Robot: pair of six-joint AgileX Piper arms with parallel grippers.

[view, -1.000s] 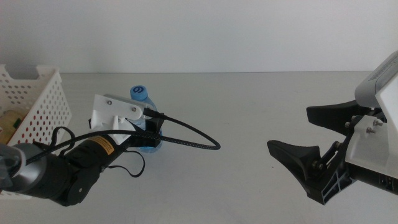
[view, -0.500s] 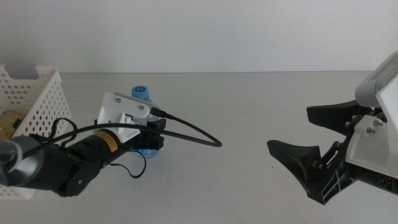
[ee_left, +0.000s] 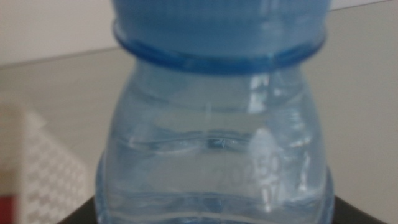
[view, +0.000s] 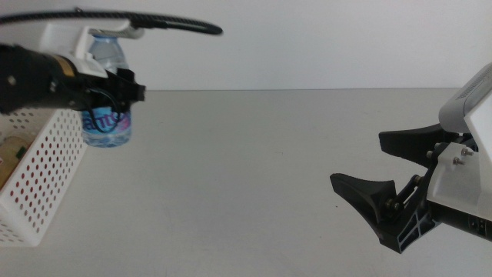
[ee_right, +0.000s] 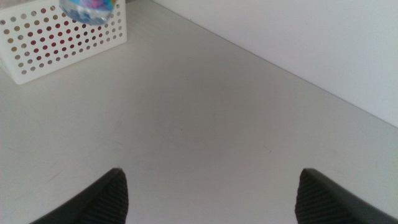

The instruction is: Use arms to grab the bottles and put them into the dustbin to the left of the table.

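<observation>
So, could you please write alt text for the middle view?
The left gripper holds a small water bottle in the air beside the white dustbin. The right gripper waits open above the grey table.

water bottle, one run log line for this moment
left gripper: holds water bottle aloft | beside dustbin | right gripper: open, waiting

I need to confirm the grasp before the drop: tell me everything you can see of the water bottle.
The water bottle is small, clear plastic with a blue cap and a blue label, and holds clear liquid. It stands upright, lifted off the table, beside the dustbin rim. The left gripper is clamped around its upper body; nothing else touches it. The right gripper waits open at the right.
</observation>
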